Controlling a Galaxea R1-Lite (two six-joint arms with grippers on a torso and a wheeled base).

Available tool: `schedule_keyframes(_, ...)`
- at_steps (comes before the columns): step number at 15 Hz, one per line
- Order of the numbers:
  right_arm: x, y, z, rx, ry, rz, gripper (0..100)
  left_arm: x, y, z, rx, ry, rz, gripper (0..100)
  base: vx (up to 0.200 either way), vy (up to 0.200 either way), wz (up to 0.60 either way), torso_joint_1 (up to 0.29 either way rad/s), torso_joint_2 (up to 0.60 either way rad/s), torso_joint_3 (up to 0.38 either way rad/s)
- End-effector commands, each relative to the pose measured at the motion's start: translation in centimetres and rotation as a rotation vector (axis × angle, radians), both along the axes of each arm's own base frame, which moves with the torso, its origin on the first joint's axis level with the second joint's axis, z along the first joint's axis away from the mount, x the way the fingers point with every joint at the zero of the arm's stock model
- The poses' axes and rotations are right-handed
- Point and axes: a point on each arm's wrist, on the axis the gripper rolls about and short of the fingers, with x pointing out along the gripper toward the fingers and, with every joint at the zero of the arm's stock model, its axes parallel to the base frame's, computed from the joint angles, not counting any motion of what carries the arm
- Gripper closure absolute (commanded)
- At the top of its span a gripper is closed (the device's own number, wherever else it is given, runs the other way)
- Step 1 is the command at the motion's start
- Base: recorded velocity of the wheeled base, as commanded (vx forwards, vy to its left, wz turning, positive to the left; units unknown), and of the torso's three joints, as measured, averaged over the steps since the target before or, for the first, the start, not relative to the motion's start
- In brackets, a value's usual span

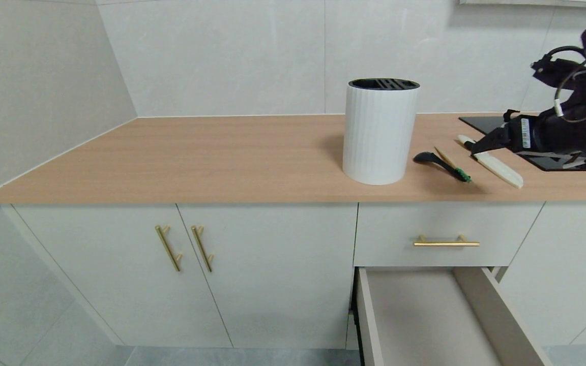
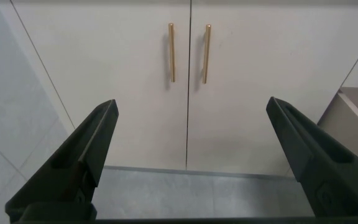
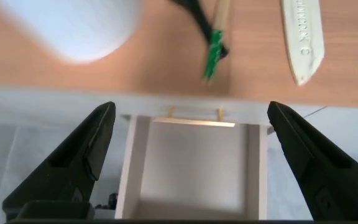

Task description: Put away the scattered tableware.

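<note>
A white ribbed holder (image 1: 379, 132) with a black slotted top stands on the wooden counter (image 1: 211, 157). To its right lie a black spoon, a thin wooden stick (image 1: 444, 156) with a green end and a cream-coloured knife-like utensil (image 1: 496, 166). My right gripper (image 1: 476, 146) hovers over the far end of the cream utensil. In the right wrist view it (image 3: 190, 107) is open above the counter's front edge, with the holder (image 3: 86, 25), spoon (image 3: 211, 50), stick (image 3: 222, 15) and cream utensil (image 3: 303, 37) beyond it. My left gripper (image 2: 191, 102) is open, low, facing the cabinet doors.
A drawer (image 1: 425, 315) stands pulled open under the counter, below a shut drawer with a gold handle (image 1: 445, 243); it also lies under the right gripper (image 3: 191, 162). A black hob (image 1: 481, 123) sits at the counter's right. Two cabinet doors with gold handles (image 2: 188, 53) face the left gripper.
</note>
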Motion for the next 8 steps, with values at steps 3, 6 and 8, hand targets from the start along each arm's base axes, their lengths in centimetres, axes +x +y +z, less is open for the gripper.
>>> schedule_keyframes(3, 6.4, -0.7, -4.6, -0.024, 0.179, -0.065, 0, 0.0, 0.0, 0.0, 0.0, 0.001, 0.001, 0, 0.0, 0.0, 0.0, 0.0, 0.0, 0.0)
schedule_keyframes(6, 6.9, -0.8, -5.0, -0.024, 0.195, -0.074, 0, 0.0, 0.0, 0.0, 0.0, 0.001, 0.001, 0, 0.0, 0.0, 0.0, 0.0, 0.0, 0.0)
schedule_keyframes(8, 7.4, -0.7, -5.4, -0.02, 0.191, -0.071, 0, 0.0, 0.0, 0.0, 0.0, 0.003, 0.001, 0, 0.0, 0.0, 0.0, 0.0, 0.0, 0.0)
